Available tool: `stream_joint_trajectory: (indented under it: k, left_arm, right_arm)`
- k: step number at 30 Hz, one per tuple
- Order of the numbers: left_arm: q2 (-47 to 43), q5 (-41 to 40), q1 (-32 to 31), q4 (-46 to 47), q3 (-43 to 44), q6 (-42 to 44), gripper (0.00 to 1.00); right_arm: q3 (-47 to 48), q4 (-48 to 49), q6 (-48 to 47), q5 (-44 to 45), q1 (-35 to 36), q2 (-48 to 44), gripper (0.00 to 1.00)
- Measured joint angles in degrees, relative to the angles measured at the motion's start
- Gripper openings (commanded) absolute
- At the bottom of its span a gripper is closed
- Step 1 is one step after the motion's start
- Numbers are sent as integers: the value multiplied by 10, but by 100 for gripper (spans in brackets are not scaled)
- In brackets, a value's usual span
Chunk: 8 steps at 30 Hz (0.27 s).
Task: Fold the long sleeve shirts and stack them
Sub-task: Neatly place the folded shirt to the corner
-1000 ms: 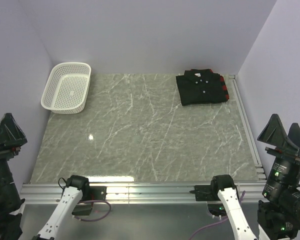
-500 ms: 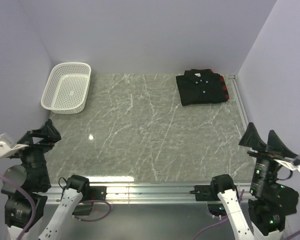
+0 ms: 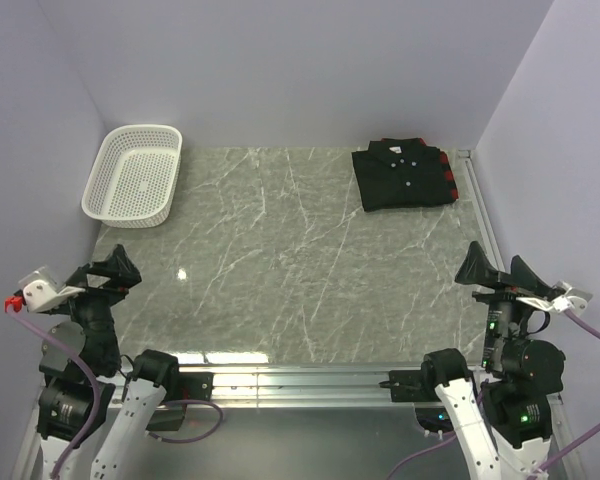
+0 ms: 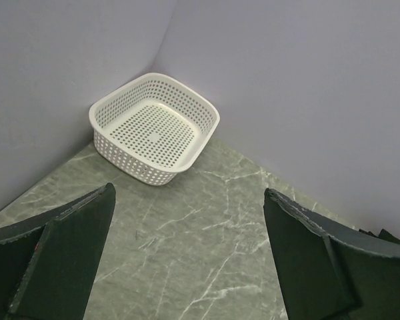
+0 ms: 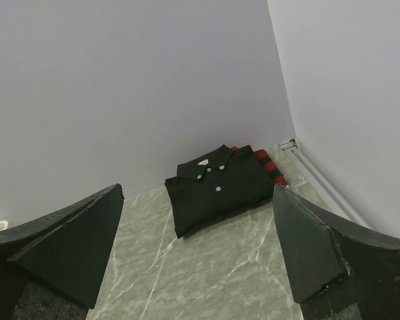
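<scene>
Black shirt (image 3: 405,178) folded atop plaid shirt (image 3: 448,178), well apart from basket (image 3: 140,128); stack looks done, hence left hand (image 3: 105,272), right hand (image 3: 500,272) released.

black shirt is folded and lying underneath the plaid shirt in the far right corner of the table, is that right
Not quite. The black shirt is folded and in the far right corner of the table, but it lies on top of the plaid shirt, not underneath it. The top external view shows this: only a red-and-black edge of the plaid one sticks out along the black shirt's right side.
</scene>
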Motion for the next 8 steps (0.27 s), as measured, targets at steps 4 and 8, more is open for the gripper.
stream_joint_trajectory:
  k: [4,8]
  left_arm:
    - [0,-1,0,23,-16,-2,99]
    - [-2,-4,0,42,-31,-9,99]
  right_arm:
    - [0,4,-5,0,0,0,100]
    - [-1,9,-7,-1,0,0,100]
